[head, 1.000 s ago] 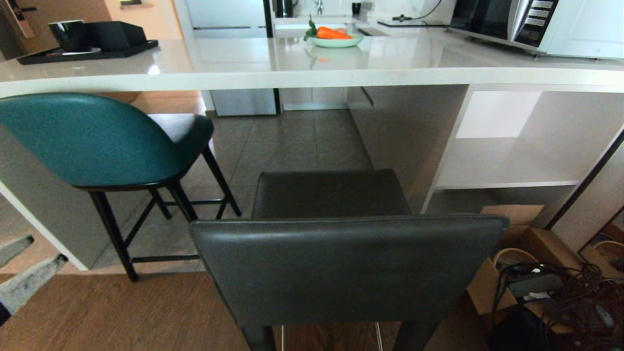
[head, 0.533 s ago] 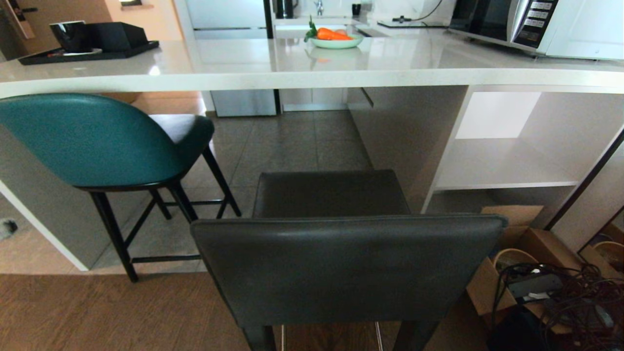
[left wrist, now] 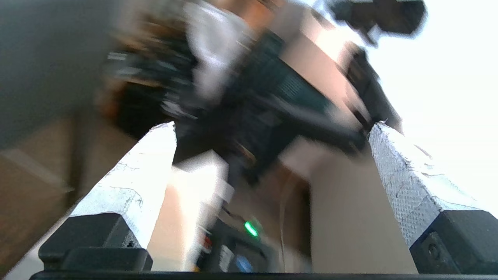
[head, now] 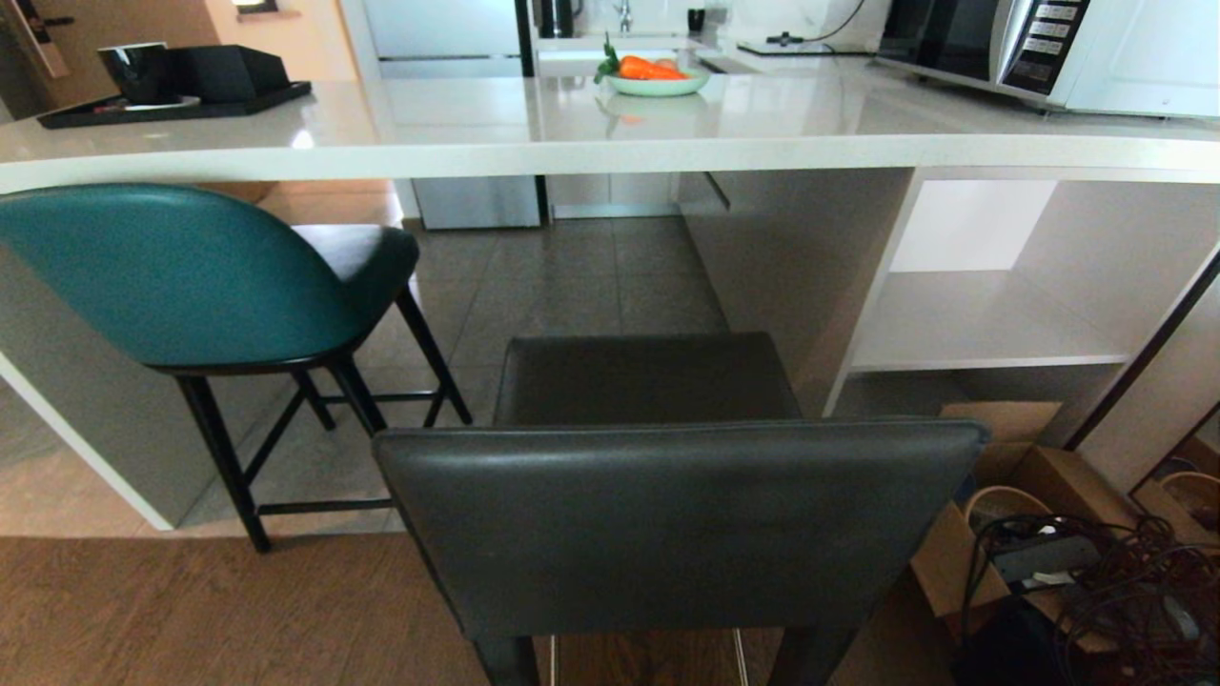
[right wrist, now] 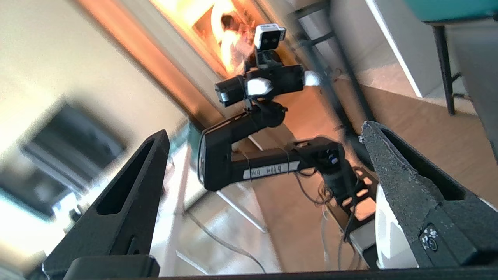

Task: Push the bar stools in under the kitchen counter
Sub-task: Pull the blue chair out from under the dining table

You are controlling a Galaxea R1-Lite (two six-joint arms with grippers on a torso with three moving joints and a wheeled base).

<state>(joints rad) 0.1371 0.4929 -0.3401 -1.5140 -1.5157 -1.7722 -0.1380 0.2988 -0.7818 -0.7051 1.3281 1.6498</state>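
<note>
Teal stool [head: 181, 276] under counter [head: 610, 143], grey stool [head: 667, 505] out

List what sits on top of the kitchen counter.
On the kitchen counter: a black tray with a black cup, a bowl of carrots and a microwave. The tray's other contents can't be made out.

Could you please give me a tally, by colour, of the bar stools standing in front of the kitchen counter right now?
Teal bar stool: 1
Dark grey bar stool: 1
Total: 2
</note>
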